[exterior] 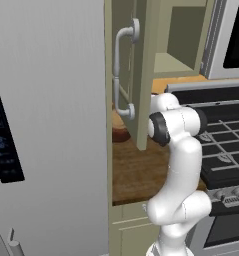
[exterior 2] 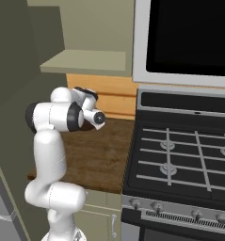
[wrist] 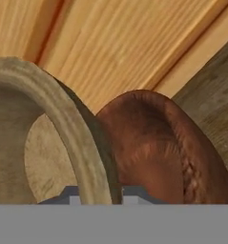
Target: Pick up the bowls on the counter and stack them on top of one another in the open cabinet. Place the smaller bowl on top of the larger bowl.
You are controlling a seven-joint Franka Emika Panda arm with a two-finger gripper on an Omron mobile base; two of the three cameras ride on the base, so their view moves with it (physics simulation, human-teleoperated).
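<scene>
In the hand view the smaller bowl (wrist: 48, 95), light tan with a thick rim, stands close up on the left. Its rim runs down between the two dark tips of my gripper (wrist: 103, 194), which is shut on that rim. Right behind it, touching or nearly so, sits the larger bowl (wrist: 158, 152), dark reddish-brown, on the counter (wrist: 215, 90) against the pale wood back wall. From the left base view a sliver of the larger bowl (exterior: 121, 135) peeks out behind the door of the open cabinet (exterior: 141, 75). My hand (exterior 2: 88, 106) reaches low toward the counter's back.
The cabinet's shelf (exterior 2: 85, 61) hangs above the counter (exterior 2: 95, 155), and its door with the white bar handle (exterior: 122, 75) swings out over the counter's left. A grey fridge (exterior: 46, 125) walls the left. A black stove (exterior 2: 189, 150) and microwave (exterior 2: 189, 37) stand right.
</scene>
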